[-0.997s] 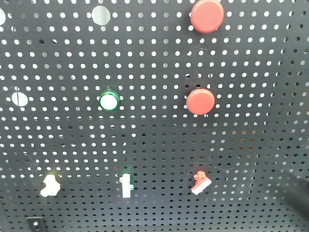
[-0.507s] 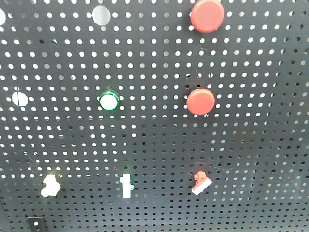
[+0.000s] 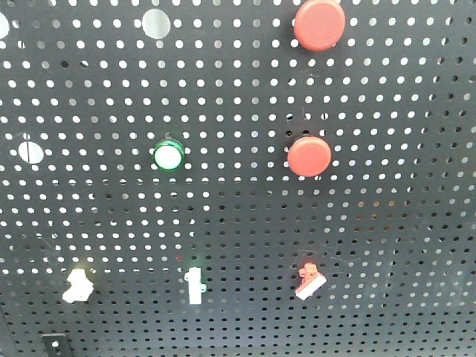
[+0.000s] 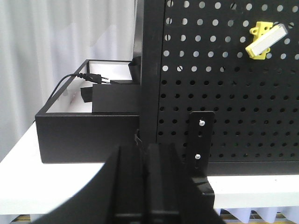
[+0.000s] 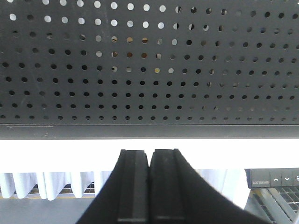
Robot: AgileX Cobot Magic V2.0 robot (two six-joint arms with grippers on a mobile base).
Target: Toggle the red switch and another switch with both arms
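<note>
On the pegboard (image 3: 245, 111), the red switch (image 3: 308, 280) sits low right, its white lever slanting down-left. The yellow switch (image 4: 264, 39) tilts likewise. Left gripper (image 4: 146, 184) and right gripper (image 5: 150, 186) fingers are clenched, empty.

The robot's left gripper (image 4: 145, 184) appears in its wrist view as two matte black fingers (image 4: 128, 186) with flat inner faces and straight vertical edges, flaring outward into a broad curved black body toward the near edge. The right gripper (image 5: 149, 186), seen from its own wrist camera, shows the same build: a pair of thick black fingers (image 5: 133, 186) with squared tips and smooth, slightly glossy sides, widening into sloping black shoulders below. No cables, screws or markings show on either gripper in these views.
</note>
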